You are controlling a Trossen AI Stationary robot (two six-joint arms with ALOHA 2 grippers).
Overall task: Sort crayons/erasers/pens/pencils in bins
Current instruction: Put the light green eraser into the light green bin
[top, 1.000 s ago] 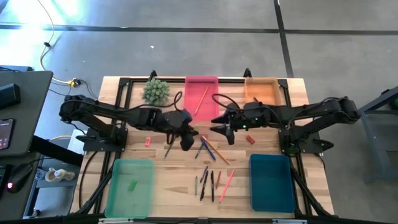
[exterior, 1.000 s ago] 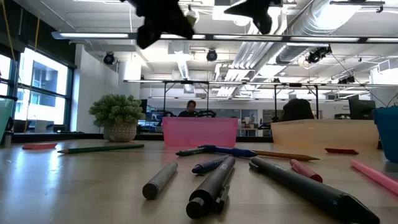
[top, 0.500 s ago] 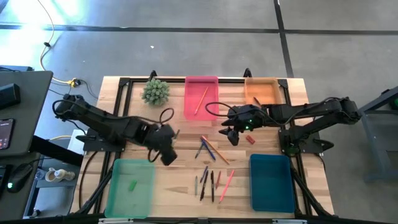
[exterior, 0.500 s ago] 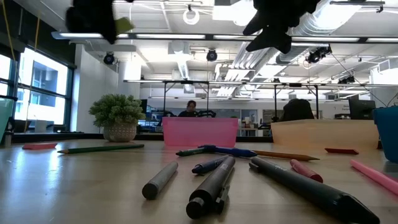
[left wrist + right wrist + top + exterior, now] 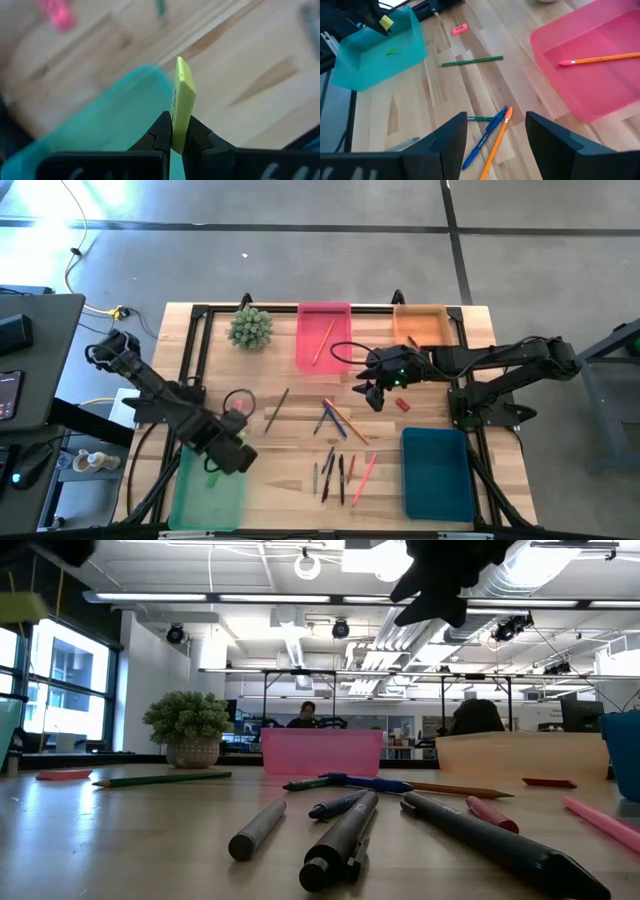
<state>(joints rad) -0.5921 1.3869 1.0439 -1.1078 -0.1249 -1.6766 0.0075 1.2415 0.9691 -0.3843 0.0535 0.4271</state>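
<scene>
Left wrist view, hand [image 5: 176, 135] pinching eraser [image 5: 181, 97]

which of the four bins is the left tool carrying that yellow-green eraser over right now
The light green bin, at the table's front left corner. The left tool is shut on the yellow-green eraser above its inner edge; the pink, orange and teal-blue bins lie farther off.

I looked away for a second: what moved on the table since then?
The left gripper, shut on a yellow-green eraser, swung from the table's middle to the light green bin. The right gripper, open, drew back slightly toward the orange bin. The pens and pencils, the pink eraser and all bins stayed put.
</scene>
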